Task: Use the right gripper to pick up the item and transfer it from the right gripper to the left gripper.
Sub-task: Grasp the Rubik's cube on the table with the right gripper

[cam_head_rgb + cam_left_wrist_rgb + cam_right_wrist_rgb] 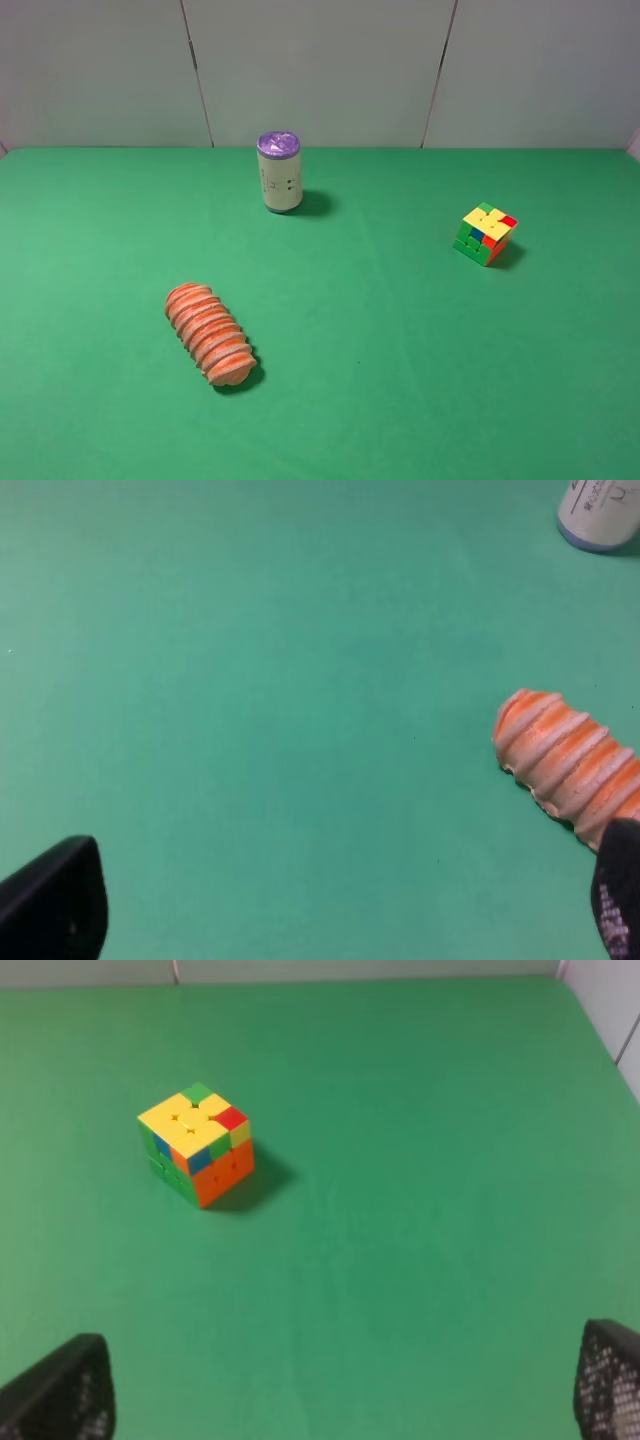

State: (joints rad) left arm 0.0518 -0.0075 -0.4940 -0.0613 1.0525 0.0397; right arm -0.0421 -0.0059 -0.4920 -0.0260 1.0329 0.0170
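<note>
The puzzle cube (487,235) stands flat on the green table (400,400), on the right side of the high view. It is well apart from the ridged orange loaf (210,333) and the purple-lidded can (279,172), and its mostly yellow face is up. Neither arm appears in the high view. In the right wrist view the right gripper (335,1390) has its jaws spread wide and nothing between them; only the two fingertips show at the frame's edges. The cube (196,1155) lies ahead of it, off to one side of the jaw line, untouched. The left gripper (337,895) is likewise spread and empty, with the loaf (570,765) just beside one fingertip and the can (600,515) further off. Assessment: the pick has not begun. The cube appears turned corner-on to the jaw line, so closing without squaring up would likely catch edges or corners and spin or eject it. Its smooth plastic faces offer little hold, so a shallow pinch could slip in the lift. At handover, a grip that covers the whole cube would leave the left gripper no free faces to take. The left gripper's nearness to the loaf invites an incidental knock once that arm moves.
</note>
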